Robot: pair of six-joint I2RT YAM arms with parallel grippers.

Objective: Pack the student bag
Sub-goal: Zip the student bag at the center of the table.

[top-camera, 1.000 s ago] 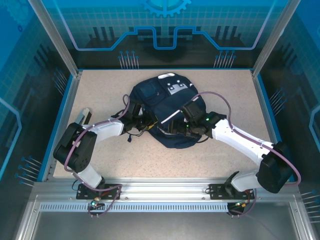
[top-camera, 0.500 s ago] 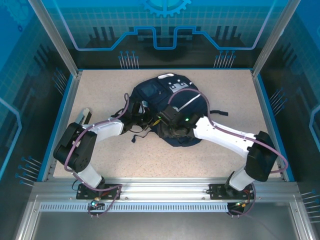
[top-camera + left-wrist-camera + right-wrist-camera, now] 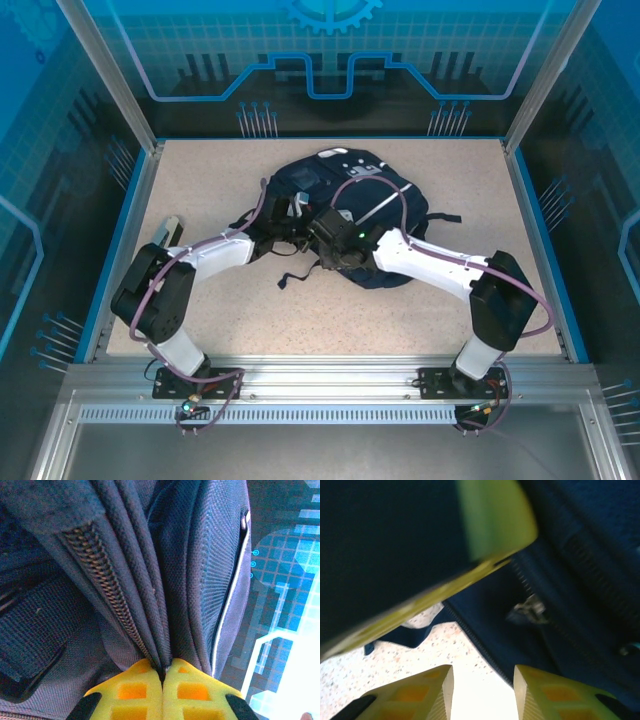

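Observation:
The student bag (image 3: 405, 212) lies in the middle of the table, navy with a thin white stripe and white patches at its far end. My left gripper (image 3: 299, 226) is at the bag's left side, and in the left wrist view it (image 3: 162, 669) is shut on a fold of bag fabric (image 3: 200, 555) next to a zipper (image 3: 100, 575). My right gripper (image 3: 320, 255) reaches across the bag's near-left edge. In the right wrist view it (image 3: 482, 675) is open over the table with nothing between its fingers, just below the bag's zipper edge (image 3: 485, 650) and a metal zipper pull (image 3: 530, 611).
A blurred yellow-green shape (image 3: 492, 520) crosses the top of the right wrist view. A dark strap (image 3: 447, 219) trails from the bag's right side and another (image 3: 292, 276) from its near left. A slim grey object (image 3: 170, 234) lies by the left wall.
My right arm has moved slightly left over the bag to its near-left edge. The bag has shifted toward the right and its shape has changed. My left gripper moved slightly right and closed.

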